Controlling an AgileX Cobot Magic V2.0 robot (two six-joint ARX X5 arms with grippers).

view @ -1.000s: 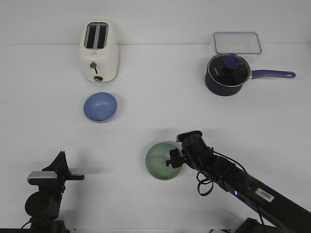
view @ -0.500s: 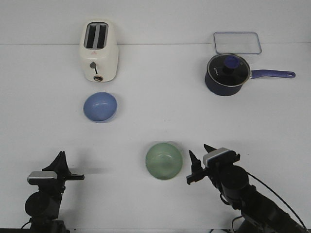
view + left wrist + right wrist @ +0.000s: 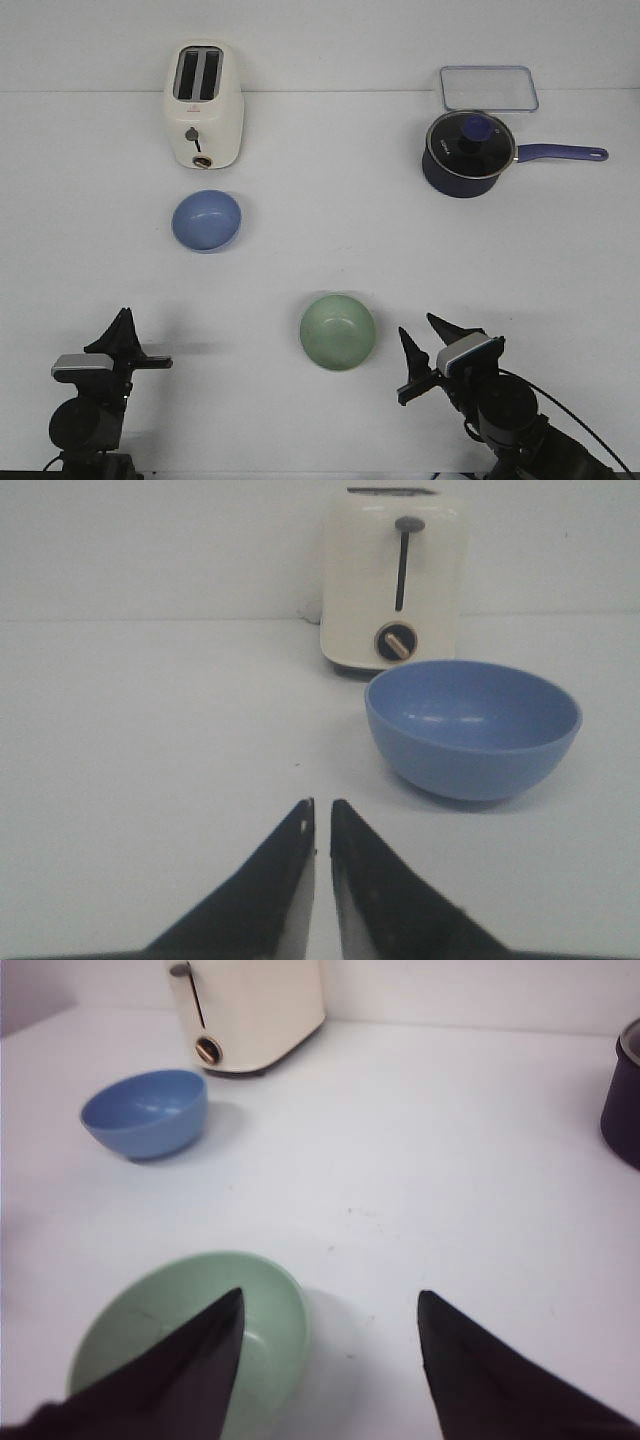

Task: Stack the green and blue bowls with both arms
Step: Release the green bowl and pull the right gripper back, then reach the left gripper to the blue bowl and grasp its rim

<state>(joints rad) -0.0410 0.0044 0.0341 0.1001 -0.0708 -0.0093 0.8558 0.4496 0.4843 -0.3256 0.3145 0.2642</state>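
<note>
Sitting apart: green bowl (image 3: 338, 331) well in front-right of blue bowl (image 3: 206, 220). Right gripper (image 3: 428, 347) gaping, empty; left gripper (image 3: 320, 822) pressed together.

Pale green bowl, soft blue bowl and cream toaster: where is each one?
Pale green round bowl (image 3: 338, 331), front view: inner bottom.
Soft blue round bowl (image 3: 206, 219), front view: inside centre.
Cream two-slot toaster (image 3: 204, 118), front view: front face above the knob.

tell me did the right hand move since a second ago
Yes. The right hand has pulled back toward the robot and to the right, off the green bowl, which sits where it was. It is now open and empty beside the bowl.
</note>
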